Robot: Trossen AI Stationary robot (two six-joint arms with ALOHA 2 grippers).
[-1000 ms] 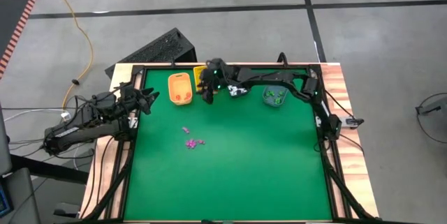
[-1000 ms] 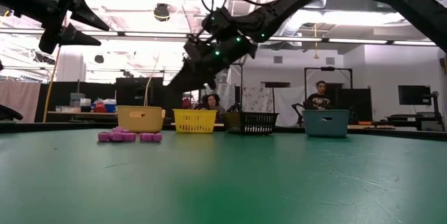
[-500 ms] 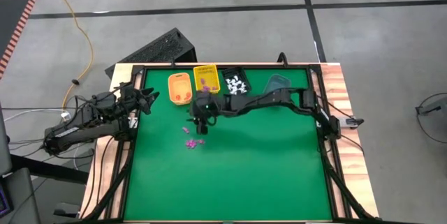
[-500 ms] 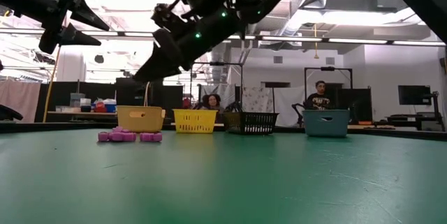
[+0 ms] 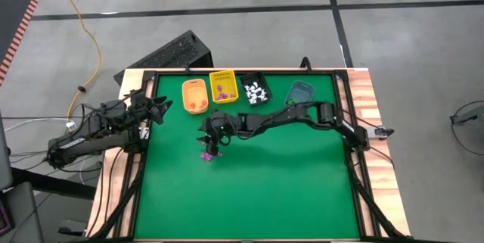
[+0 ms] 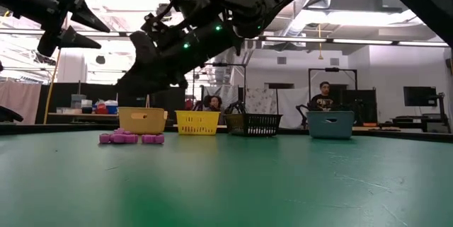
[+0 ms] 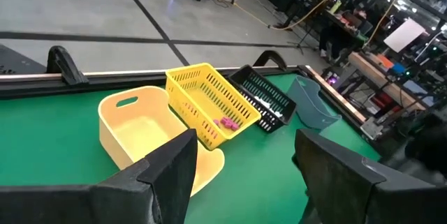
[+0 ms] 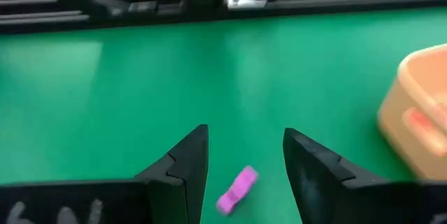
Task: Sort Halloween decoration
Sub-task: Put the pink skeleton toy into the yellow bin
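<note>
Purple trinkets (image 5: 205, 154) in a small cluster on the green table (image 5: 287, 190), left of centre, seen at table height as a low purple row (image 6: 131, 138) in front of the orange bin (image 5: 195, 96). Right tool (image 5: 209, 143) now directly above that cluster, fingers (image 8: 183, 161) spread wide and empty, one purple piece (image 8: 237, 185) lying on the mat between them, untouched. Half a second ago, just short of the cluster on its far side; a second ago, back over the row of bins at the far edge, hiding the yellow one. Since then swung left and nearward, arm stretched low across the table from the right side. Bins now all uncovered along the far edge: orange bin, yellow bin (image 5: 223, 86) with purple pieces inside, black bin (image 5: 255, 90) holding white pieces, teal bin (image 5: 299, 93). Left tool (image 5: 160, 107) unchanged, raised at the table's left edge near the orange bin, fingers (image 7: 174, 175) standing wide apart, nothing held. Cluster itself in the same spot as before.
</note>
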